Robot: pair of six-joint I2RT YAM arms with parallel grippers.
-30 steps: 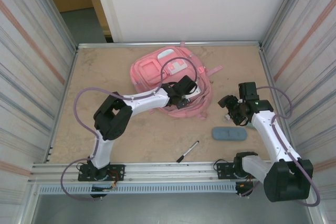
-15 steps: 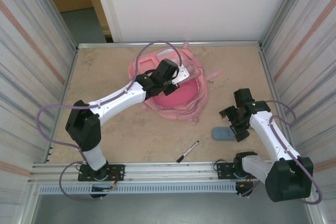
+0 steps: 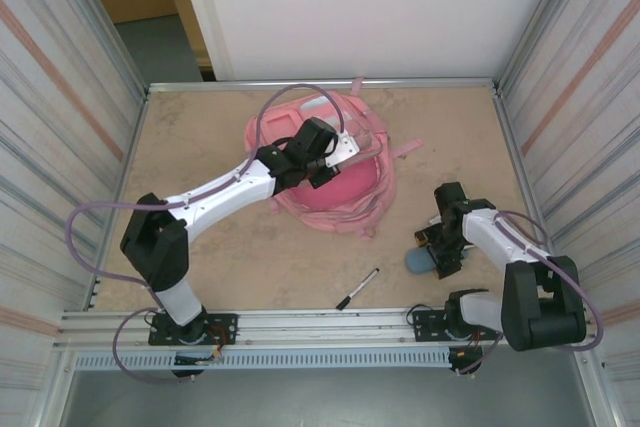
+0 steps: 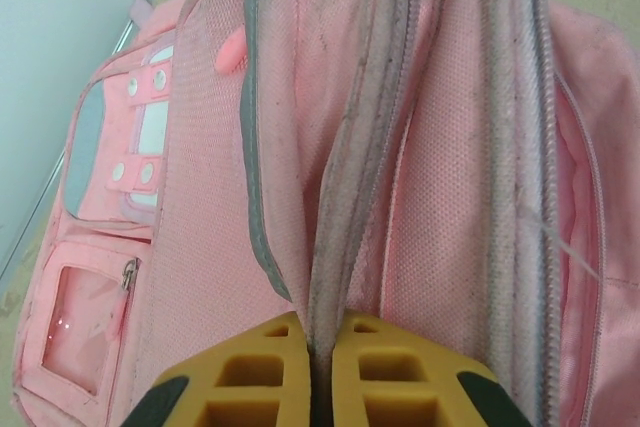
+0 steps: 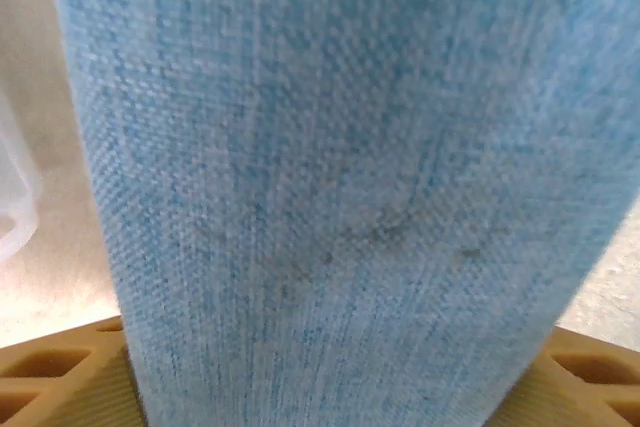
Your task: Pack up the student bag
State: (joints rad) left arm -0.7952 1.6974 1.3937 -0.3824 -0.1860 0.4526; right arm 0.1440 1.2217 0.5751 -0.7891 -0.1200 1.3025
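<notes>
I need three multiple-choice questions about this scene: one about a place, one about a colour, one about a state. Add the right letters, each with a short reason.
1. Where is the pen, seen from the bag?
A) on the table, nearer the arm bases
B) behind it, at the far wall
C) inside it

2. What colour is the pencil case?
A) green
B) black
C) blue

3. What is the left claw doing?
A) hanging open above the table
B) shut on the bag's zip edge
C) shut on the pen

Answers:
1 A, the pen lies on bare table in front of the bag.
2 C, its fabric looks blue in the right wrist view.
3 B, the yellow fingers pinch the pink edge.
</notes>
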